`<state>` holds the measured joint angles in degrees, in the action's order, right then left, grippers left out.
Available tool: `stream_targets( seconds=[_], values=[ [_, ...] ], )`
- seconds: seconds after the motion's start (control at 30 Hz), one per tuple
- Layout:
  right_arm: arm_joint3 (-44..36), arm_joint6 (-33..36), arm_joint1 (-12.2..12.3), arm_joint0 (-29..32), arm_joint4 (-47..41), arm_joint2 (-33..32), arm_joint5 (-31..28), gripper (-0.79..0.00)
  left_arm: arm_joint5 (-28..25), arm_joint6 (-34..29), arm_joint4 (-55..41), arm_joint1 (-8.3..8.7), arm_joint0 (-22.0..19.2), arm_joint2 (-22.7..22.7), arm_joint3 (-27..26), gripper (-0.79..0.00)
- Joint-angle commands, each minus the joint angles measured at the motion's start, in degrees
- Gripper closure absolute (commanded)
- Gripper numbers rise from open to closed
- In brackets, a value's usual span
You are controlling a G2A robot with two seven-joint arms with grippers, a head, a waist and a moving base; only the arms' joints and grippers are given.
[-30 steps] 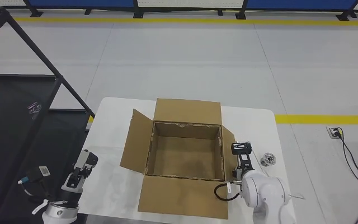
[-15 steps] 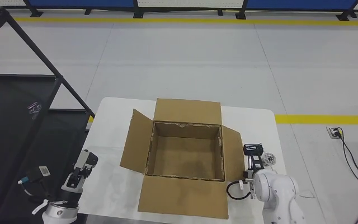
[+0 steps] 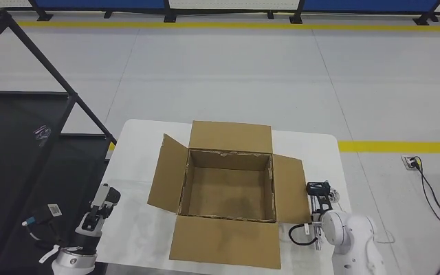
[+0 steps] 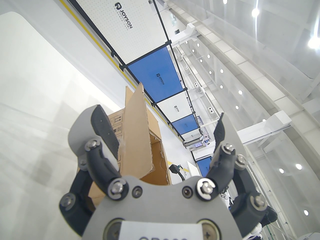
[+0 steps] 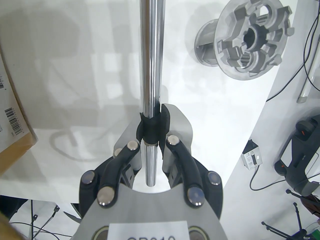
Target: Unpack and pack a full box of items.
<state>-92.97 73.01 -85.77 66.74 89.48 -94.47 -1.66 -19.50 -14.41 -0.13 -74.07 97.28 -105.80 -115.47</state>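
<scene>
Desk [image 3: 137, 148], white and smooth with rounded corners, carries a brown corrugated cardboard box [image 3: 227, 196] at its middle. The box stands open, and its four flat flaps are folded outward, the torn inner edges rough.

The left hand [image 4: 160, 123] sits at the desk's near left corner, apart from the box. Its two curved fingers with black ribbed pads are spread wide and grip nothing.

The right hand [image 5: 152, 123] is over the strip of desk between the box's right flap and the right edge. Its black pads are clamped on a straight, polished steel rod [image 5: 150, 38]. The rod is thin and round, and it runs out ahead of the fingers; whether it touches the desk cannot be told.

Just beside the rod and apart from it, a dull grey cast-metal hub [image 5: 250, 41] lies near the right edge. It has a round flange with blocky raised lugs around a toothed bore, and a short barrel behind.
</scene>
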Motion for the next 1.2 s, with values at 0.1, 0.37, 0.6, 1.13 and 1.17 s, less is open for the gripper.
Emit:
stream_targets(
  seconds=[0.1, 0.37, 0.6, 1.13, 1.17],
  values=[
    [2.27, 0.19, 0.28, -1.13, -0.29, -0.09, 0.7, 0.0, 0.0, 0.0, 0.0, 0.0, 0.0, 0.0, 0.0, -0.785],
    [6.37, -0.6, 0.76, -3.1, -1.3, -0.55, 1.34, 0.0, 0.0, 0.0, 0.0, 0.0, 0.0, 0.0, 0.0, -0.785],
    [9.37, -1.43, 1.12, -4.28, -2.38, -0.48, 1.72, -0.151, 0.0, 0.0, 0.0, 0.0, 0.0, 0.0, 0.0, -0.785],
    [6.48, -3.25, 1.8, -2.83, -3.57, 0.22, 4.12, -0.188, 0.0, 0.0, 0.0, 0.0, 0.0, 0.0, 0.0, -0.785],
    [5.69, -3.11, 1.86, -2.43, -3.5, 0.18, 4.17, -0.179, 0.0, 0.0, 0.0, 0.0, 0.0, 0.0, 0.0, -0.785]
  ],
)
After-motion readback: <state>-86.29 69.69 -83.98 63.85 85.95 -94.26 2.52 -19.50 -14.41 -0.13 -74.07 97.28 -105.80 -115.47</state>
